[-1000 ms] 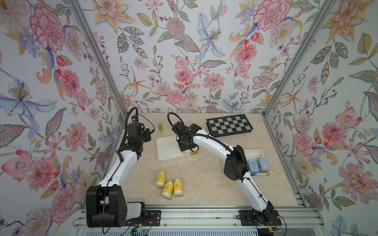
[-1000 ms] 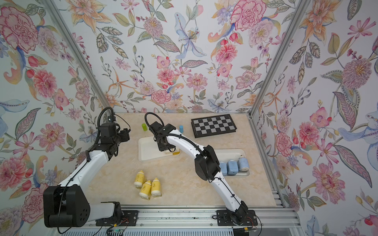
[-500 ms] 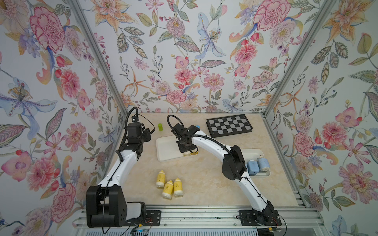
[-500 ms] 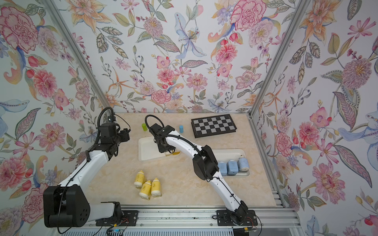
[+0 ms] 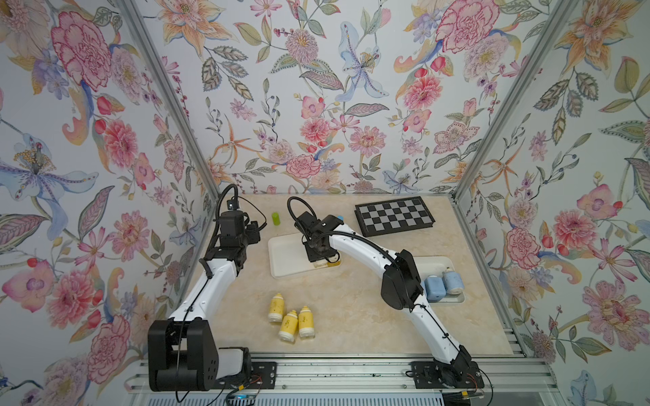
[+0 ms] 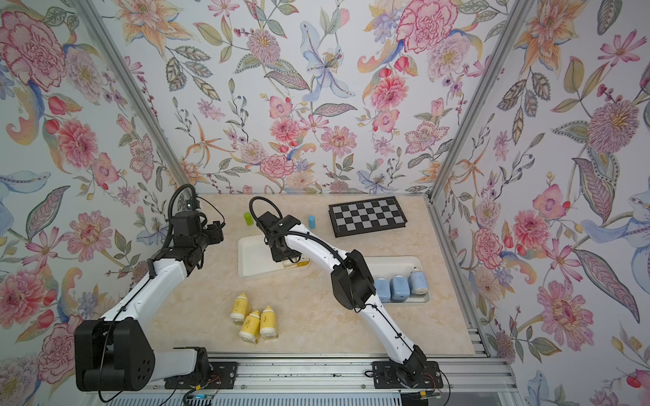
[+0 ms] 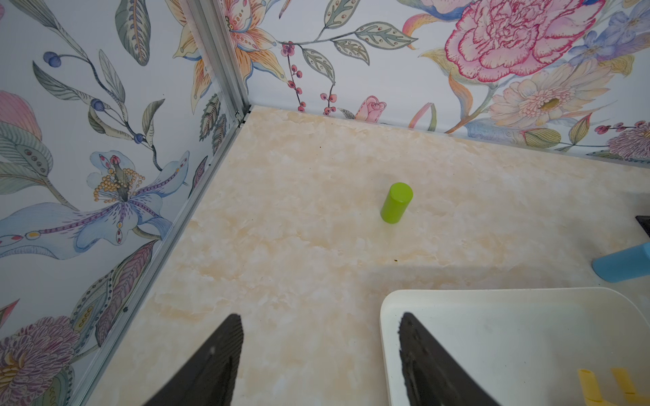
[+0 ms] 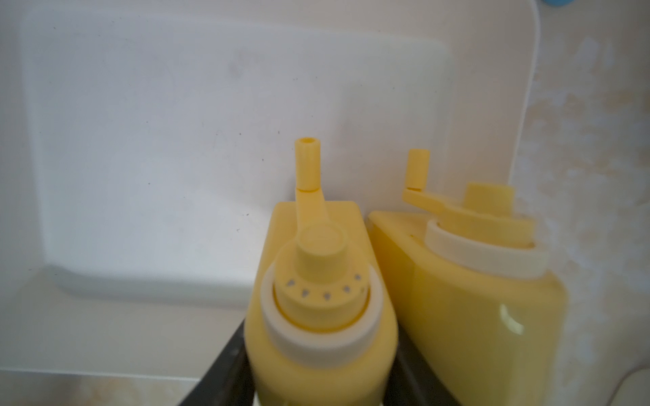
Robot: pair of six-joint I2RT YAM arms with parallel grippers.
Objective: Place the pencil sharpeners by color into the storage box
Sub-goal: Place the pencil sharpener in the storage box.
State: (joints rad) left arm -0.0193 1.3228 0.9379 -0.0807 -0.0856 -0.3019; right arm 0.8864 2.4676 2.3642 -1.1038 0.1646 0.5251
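Observation:
My right gripper (image 5: 318,258) (image 8: 320,332) is shut on a yellow pencil sharpener (image 8: 318,309) inside the white storage box (image 5: 285,253). That one stands close beside a second yellow sharpener (image 8: 475,298) (image 6: 302,263) at the box's right edge. Three more yellow sharpeners (image 5: 275,307) (image 5: 288,325) (image 5: 306,321) lie on the table near the front. Pale-blue sharpeners (image 6: 382,290) (image 6: 400,287) (image 6: 418,281) sit in another white box (image 6: 415,260) at the right. My left gripper (image 5: 255,232) (image 7: 320,316) hangs open and empty over the table to the left of the first box.
A green cylinder (image 6: 248,218) (image 7: 396,203) and a blue cylinder (image 6: 311,221) stand behind the box. A checkerboard (image 6: 367,218) lies at the back right. Flowered walls close in the left, back and right sides.
The right arm has shifted slightly, with the yellow sharpener still in its grip inside the box. The left arm has not moved.

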